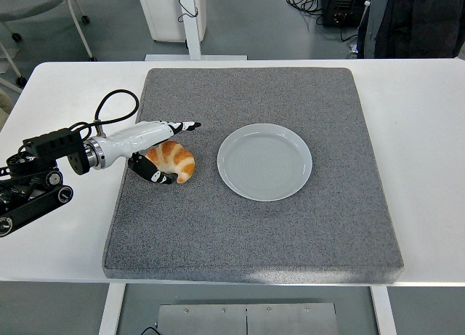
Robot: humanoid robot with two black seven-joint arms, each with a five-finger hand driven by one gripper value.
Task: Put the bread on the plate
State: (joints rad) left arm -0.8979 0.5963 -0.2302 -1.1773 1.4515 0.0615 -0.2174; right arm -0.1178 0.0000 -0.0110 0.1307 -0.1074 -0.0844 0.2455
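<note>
A golden-brown bread roll (174,160) lies on the grey mat, left of the white plate (264,161). The plate holds nothing. My left hand (164,150) is at the roll: upper fingers stretch over its top toward the right, lower fingers curl under its near left side. The fingers surround the roll but have not yet closed on it; the roll still rests on the mat. The right hand does not show.
The grey mat (290,233) covers most of the white table (429,168). A black cable (116,106) loops behind my left wrist. A person in dark clothes (414,19) stands at the top right, beyond the table.
</note>
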